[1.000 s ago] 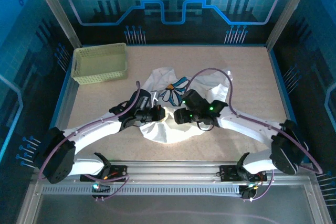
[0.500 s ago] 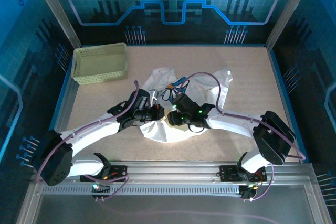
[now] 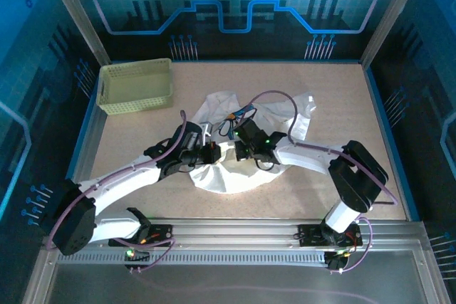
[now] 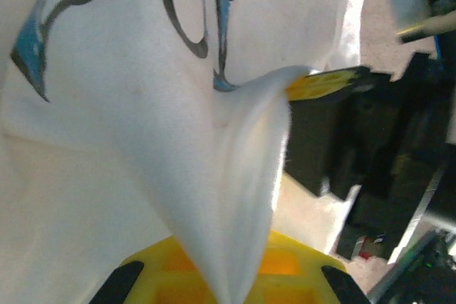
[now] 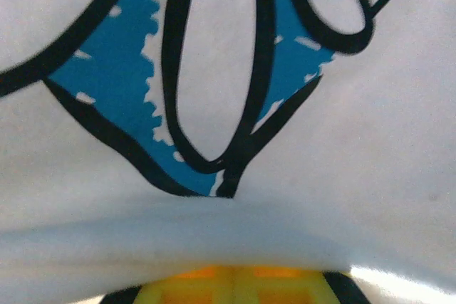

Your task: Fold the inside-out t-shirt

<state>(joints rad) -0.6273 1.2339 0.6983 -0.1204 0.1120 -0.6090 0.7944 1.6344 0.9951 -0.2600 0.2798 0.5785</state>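
The crumpled white t-shirt (image 3: 231, 179) lies mid-table (image 3: 342, 105), where the left gripper (image 3: 212, 153) and right gripper (image 3: 238, 150), side by side, each clamp shut on a raised fold, probably to spread the cloth flat for folding.

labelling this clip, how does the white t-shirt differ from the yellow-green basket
The white cloth t-shirt lies crumpled mid-table; the pale yellow-green lattice plastic basket stands at the far left corner. The left gripper and right gripper pinch the t-shirt; nothing touches the basket. The t-shirt bears a blue-and-dark print; the basket is plain. Both rest on the table.
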